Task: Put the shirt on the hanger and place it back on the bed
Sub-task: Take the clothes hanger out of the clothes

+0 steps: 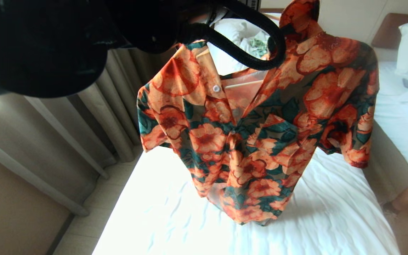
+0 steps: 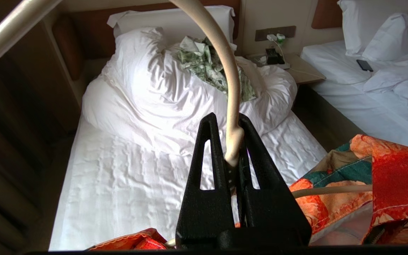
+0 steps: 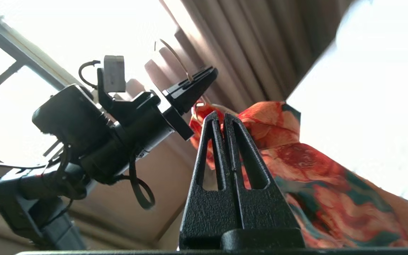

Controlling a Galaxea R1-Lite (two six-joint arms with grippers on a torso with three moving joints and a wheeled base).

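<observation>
The left hand [image 2: 235,141] is clamped on the neck of the thin cream-white wire hanger [image 2: 225,71]. The orange-flowered, green-leafed short-sleeved shirt [image 1: 253,141] hangs below that hand, above the white-sheeted bed [image 1: 175,219]. The right hand [image 3: 223,118] is pressed together, holding nothing, just beside the collar. Risk: the narrow grip could let the wire swivel or slip during lowering, shedding a shoulder.
</observation>
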